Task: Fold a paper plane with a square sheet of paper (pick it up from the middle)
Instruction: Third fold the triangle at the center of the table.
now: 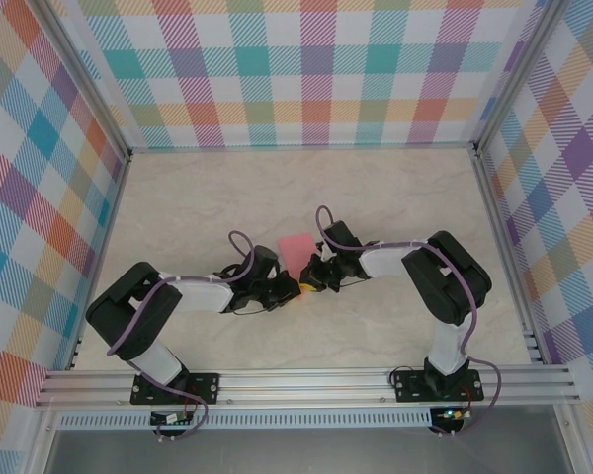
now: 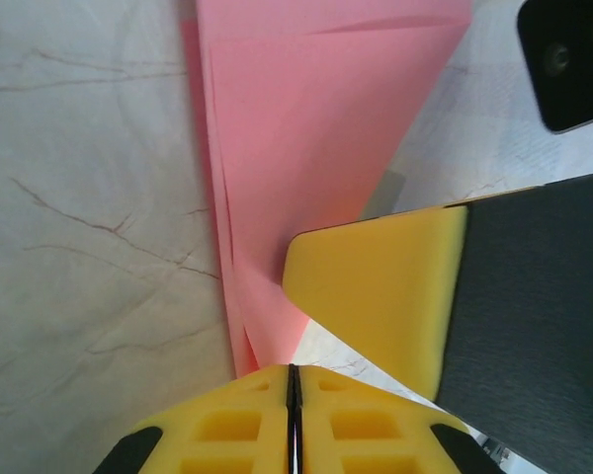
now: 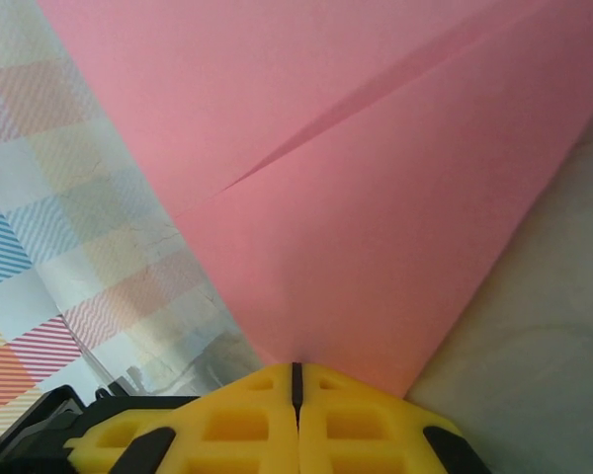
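Yellow fingers (image 2: 247, 425) of the left end effector (image 2: 292, 380) sit closest in its wrist view. They are pressed together with no gap, and the narrow tip of the paper (image 2: 306, 148) runs in between them. Just beyond, at 3 o'clock, a yellow pad of the right end effector (image 3: 296, 380) overlaps the same tip. That one is likewise clamped flat on a corner of the paper, and the pink sheet fans away toward 12 o'clock with a crease across it. From above, both meet at the middle of the marbled worktop (image 1: 178, 197), with the paper reaching toward 12 o'clock. Checked walls (image 1: 316, 69) stand beyond.
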Motion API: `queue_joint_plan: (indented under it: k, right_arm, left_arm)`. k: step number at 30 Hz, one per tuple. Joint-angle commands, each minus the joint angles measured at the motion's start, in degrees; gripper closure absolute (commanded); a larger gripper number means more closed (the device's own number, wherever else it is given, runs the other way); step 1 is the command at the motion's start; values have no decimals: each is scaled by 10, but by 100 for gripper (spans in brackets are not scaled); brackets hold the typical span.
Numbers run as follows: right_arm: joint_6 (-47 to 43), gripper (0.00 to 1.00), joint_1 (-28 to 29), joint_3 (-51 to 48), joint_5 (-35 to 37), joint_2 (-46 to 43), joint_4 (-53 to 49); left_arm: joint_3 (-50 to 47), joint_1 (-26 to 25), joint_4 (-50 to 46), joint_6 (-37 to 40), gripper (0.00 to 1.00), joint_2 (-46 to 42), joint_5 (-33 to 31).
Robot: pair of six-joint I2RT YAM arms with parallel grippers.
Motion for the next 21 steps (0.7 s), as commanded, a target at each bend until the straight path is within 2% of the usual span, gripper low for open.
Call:
queue_joint_plan:
  k: [1, 11, 16, 21]
  right_arm:
    - [-23, 94, -6, 7, 17, -20, -22]
    - [-67, 94, -19, -10, 37, -62, -22]
    - [-94, 94, -21, -2, 48, -51, -44]
    - [-104, 94, -21, 7, 30, -34, -37]
  left_arm:
    - [16, -7, 14, -6, 91, 9, 5]
    - [24, -7, -24, 4, 92, 17, -17]
    - [30, -7, -40, 11, 92, 17, -26]
    - [30, -8, -18, 9, 92, 3, -4]
